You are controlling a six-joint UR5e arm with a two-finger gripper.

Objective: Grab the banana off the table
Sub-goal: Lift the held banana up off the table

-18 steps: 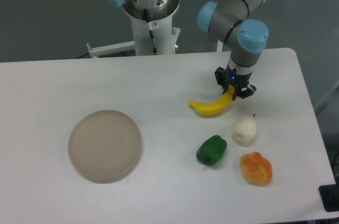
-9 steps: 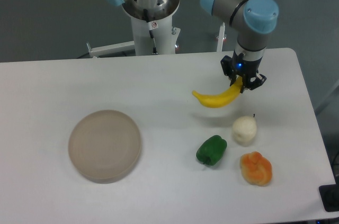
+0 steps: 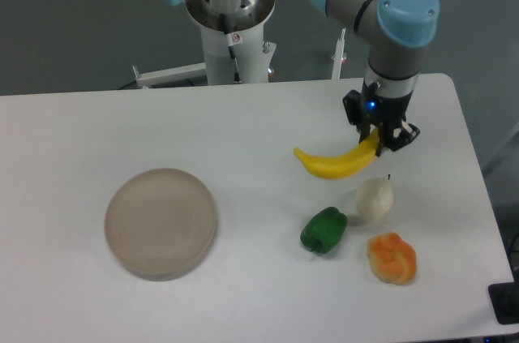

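While the gripper [image 3: 379,139] was clamped on one end of the banana [image 3: 335,163] (lifted off), the white table [image 3: 243,124] stood before a grey floor [image 3: 73,19].

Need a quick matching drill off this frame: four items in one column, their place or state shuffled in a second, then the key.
Items:
1. banana
2. green pepper
3. round plate
4. lumpy orange fruit

Places or states:
A. alone on the left part of the table
B. nearest the table's front right corner
C. one end clamped in the jaws of the gripper
D. lying just left of the whitish fruit

Pairs: 1-C, 2-D, 3-A, 4-B
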